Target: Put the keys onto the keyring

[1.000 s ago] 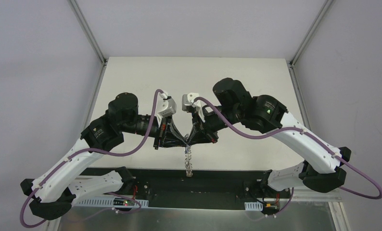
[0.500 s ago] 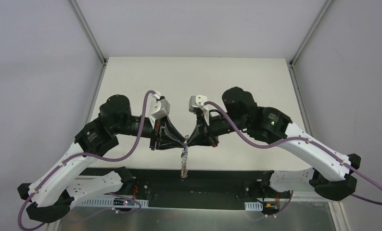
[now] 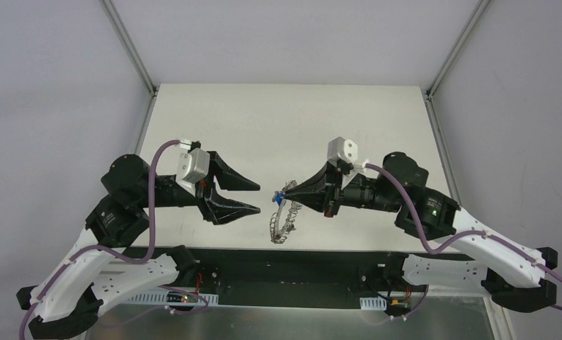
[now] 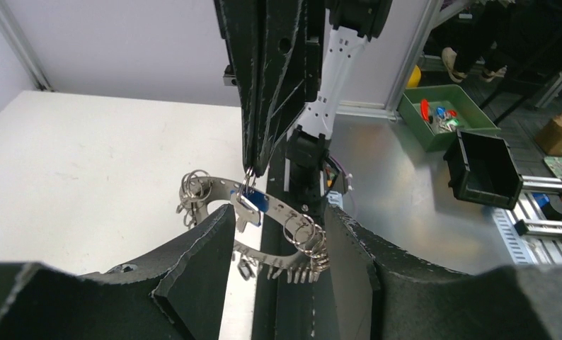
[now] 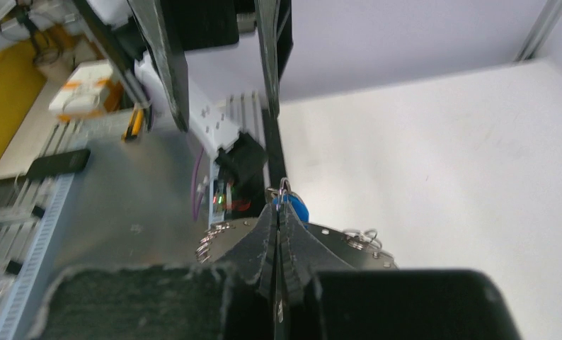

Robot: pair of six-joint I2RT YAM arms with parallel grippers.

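At lower centre of the overhead view, the keyring dangles in a loose silvery loop over the near edge of the surface. Its bottom end hangs free in the air. Just above it, your right fingers are pressed together on the keyring's top, with a blue key right at their tips. Your left fingers, left of centre, are spread apart and hold nothing, their tips aimed at the key and just short of it. Beyond them, the white surface runs toward the top.
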